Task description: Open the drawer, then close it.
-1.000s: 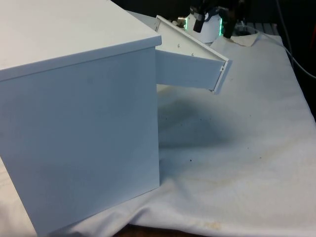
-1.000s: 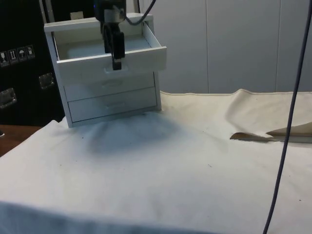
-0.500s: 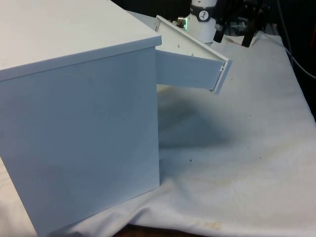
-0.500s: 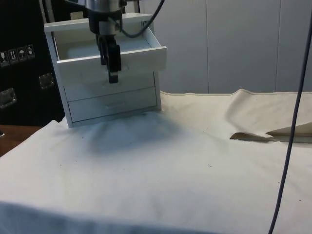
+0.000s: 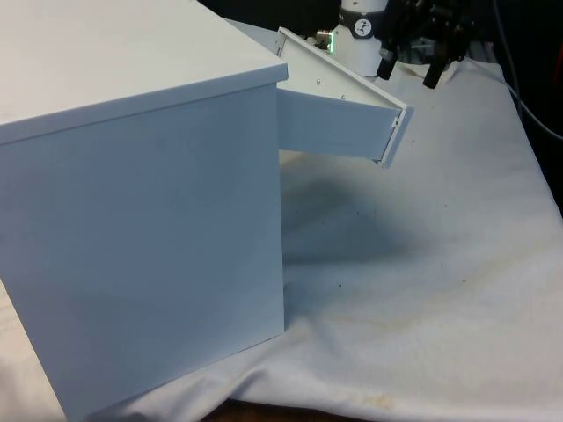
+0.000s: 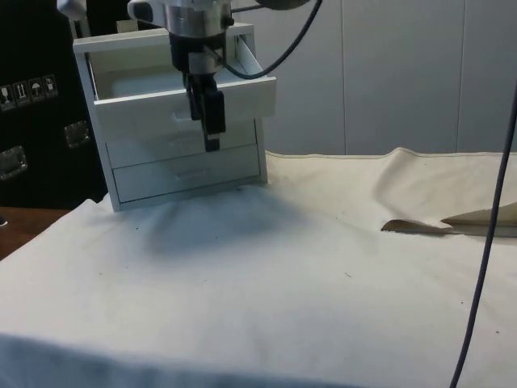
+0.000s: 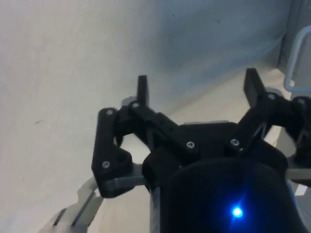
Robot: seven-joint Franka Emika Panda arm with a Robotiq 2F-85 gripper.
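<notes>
White chest with its top drawer pulled out, robot gripper spread apart in front of it.

A white cloth (image 6: 323, 307) covers the table. On it stands a white three-drawer wooden chest (image 6: 182, 121), its top drawer (image 6: 186, 93) open. The black two-finger gripper (image 6: 212, 137) hangs just before the drawer fronts, fingers (image 7: 142, 90) wide apart and gripping nothing. A grey cable (image 6: 485, 234) hangs at the side.

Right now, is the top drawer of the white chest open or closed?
Open. The top drawer sticks out from the chest, past the two drawers below. The gripper hangs open before it, holding nothing.
</notes>
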